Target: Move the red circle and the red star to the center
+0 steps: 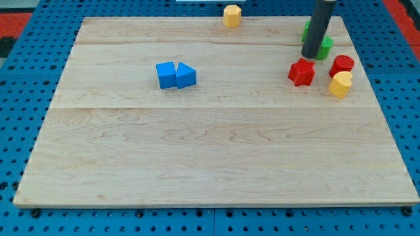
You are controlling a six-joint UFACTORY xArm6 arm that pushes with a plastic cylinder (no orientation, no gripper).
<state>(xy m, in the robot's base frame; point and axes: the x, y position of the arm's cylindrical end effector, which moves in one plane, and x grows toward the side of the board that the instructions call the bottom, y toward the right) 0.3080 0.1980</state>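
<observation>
The wooden bench [216, 151] lies on a blue pegboard [20, 92]. Clock directions below are taken from the bench centre.

At about 10 o'clock, a blue cube [166, 75] and a blue wedge-shaped block [186, 77] sit side by side, touching. At 12 o'clock, on the top edge, stands a yellow hexagonal block [231, 15].

At about 2 o'clock lies the cluster of task blocks. The red star [302, 71] is the leftmost of them. My tip [310, 56] is just above the star, at its 12 o'clock, and very near it; contact cannot be confirmed. The rod partly hides a green block [325, 46], whose shape cannot be made out.

The red circle [342, 64] lies right of the star, apart from it. A yellow block [340, 84] touches the circle at its 6 o'clock.

End effector state: a plain rod with no opening parts; it holds nothing.
</observation>
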